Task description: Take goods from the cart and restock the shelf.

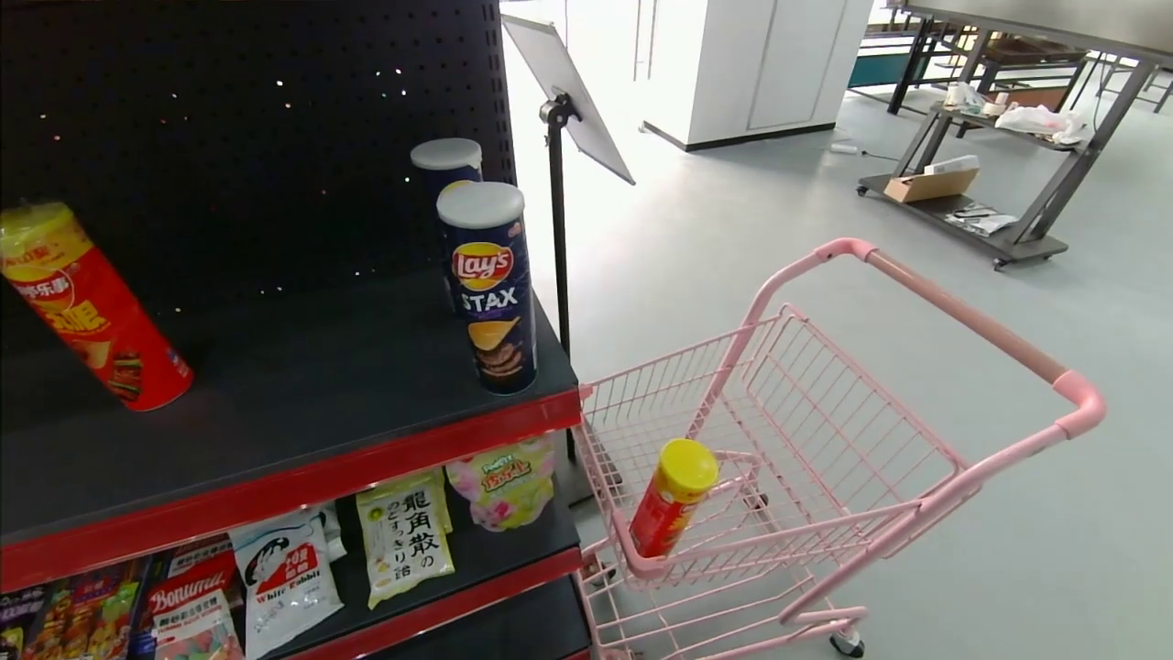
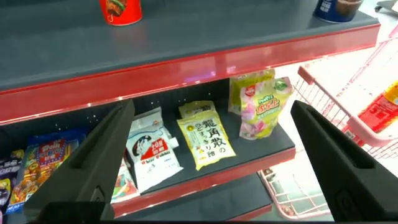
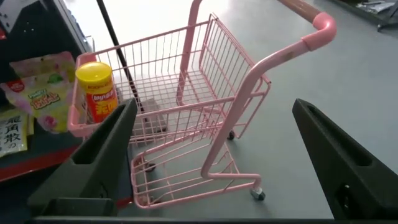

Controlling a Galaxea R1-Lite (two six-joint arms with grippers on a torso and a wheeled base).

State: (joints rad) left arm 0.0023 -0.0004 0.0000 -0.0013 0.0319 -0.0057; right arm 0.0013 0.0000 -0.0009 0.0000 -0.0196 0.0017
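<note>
red can (image 1: pixel 674 500) with a yellow lid is the one item left in the pink cart (image 1: pixel 962 316). it stands in the basket corner nearest the shelf (image 1: pixel 321 385), close against the wires. whether it leans on them or stands free i cannot tell.

both tools are empty. the right gripper (image 3: pixel 214 106) has its fingers spread wide and hangs above the cart's side, with the can off to one side of its line. the left gripper (image 2: pixel 211 109) is just as wide open, facing the snack bags (image 2: pixel 205 140) on the lower tier.

the step in hand looks like the pick, and the right arm is the better placed for it. i would come down through the open top of the basket, not through the side. centre the fingers on the can's body just under the lid and close squarely, so it does not pivot against the wire. lift straight up until the base clears the rim, then swing across.

for the set-down, the bare stretch of top board between the red can on the shelf (image 1: pixel 92 307) and the blue cans (image 1: pixel 487 284) seems the safest spot. the front blue can stands at the board's edge, so a wide swing could knock it off.
</note>
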